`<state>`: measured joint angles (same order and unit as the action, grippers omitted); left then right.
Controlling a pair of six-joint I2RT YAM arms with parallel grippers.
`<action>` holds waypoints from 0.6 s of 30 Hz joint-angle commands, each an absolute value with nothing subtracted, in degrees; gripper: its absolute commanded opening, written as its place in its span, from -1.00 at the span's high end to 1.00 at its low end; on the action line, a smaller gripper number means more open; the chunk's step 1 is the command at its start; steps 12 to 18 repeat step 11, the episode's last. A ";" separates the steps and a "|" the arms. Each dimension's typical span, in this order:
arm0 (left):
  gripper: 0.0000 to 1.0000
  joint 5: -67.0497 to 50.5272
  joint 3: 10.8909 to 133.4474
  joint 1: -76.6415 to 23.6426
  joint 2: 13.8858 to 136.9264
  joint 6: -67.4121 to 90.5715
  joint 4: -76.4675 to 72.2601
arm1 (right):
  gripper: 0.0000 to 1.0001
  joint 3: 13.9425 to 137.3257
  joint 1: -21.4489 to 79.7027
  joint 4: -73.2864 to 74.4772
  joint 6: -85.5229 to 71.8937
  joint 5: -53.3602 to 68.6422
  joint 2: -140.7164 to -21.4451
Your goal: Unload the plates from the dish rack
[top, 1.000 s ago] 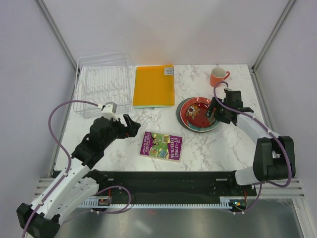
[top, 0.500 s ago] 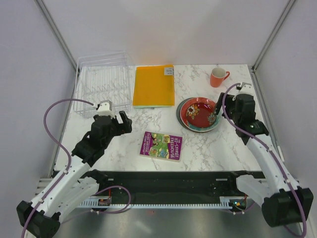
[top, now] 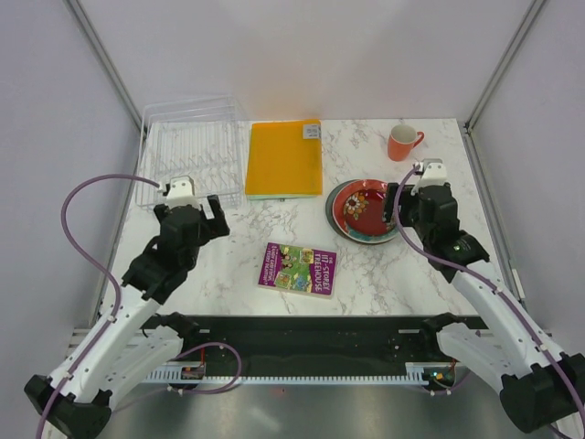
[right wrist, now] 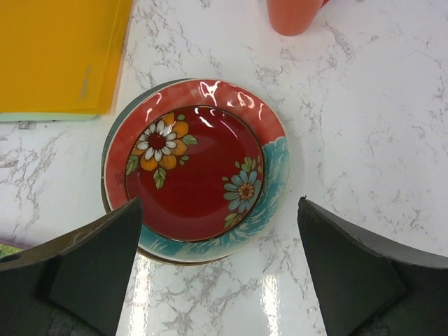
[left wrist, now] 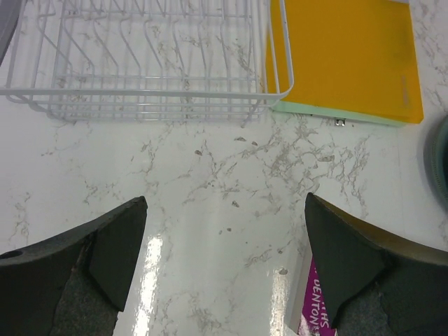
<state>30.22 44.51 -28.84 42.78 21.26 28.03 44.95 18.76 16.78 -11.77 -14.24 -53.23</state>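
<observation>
The dish rack (top: 190, 151) stands at the back left; only its wire dividers show inside it, also in the left wrist view (left wrist: 147, 63). The plates (top: 366, 210) lie stacked flat on the table right of centre. The small dark red plate (right wrist: 192, 164) is on top of the red plate with teal blotches (right wrist: 271, 171), and a darker rim (right wrist: 106, 150) peeks out beneath. My left gripper (top: 216, 216) is open and empty over bare table just in front of the rack (left wrist: 225, 203). My right gripper (top: 393, 208) is open and empty above the stack's near-right edge (right wrist: 218, 206).
An orange folder (top: 284, 157) lies right of the rack. An orange mug (top: 401, 143) stands at the back right. A purple book (top: 298, 268) lies at the middle front. The frame posts and side walls bound the table.
My left gripper has drawn back to the left, away from the book and closer to the rack's front. My right gripper has lifted off the stack's rim and swung out, then back over it.
</observation>
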 commanded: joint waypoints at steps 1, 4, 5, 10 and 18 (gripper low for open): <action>-0.99 33.84 43.95 -28.83 35.97 20.30 27.95 | -0.96 43.77 19.16 13.37 -9.58 -13.54 -46.33; -1.00 33.84 42.98 -28.92 32.27 19.52 27.86 | -0.96 43.42 19.16 12.39 -9.14 -10.73 -43.69; -1.00 33.75 42.72 -28.92 31.65 19.08 27.86 | -0.96 43.68 19.16 12.57 -9.05 -10.72 -43.51; -1.00 35.42 41.13 -28.83 29.35 18.46 27.51 | -0.96 43.77 19.25 13.01 -9.31 -12.74 -43.77; -0.99 35.68 40.96 -28.83 29.62 18.46 27.42 | -0.96 43.77 19.25 12.75 -9.58 -12.92 -44.03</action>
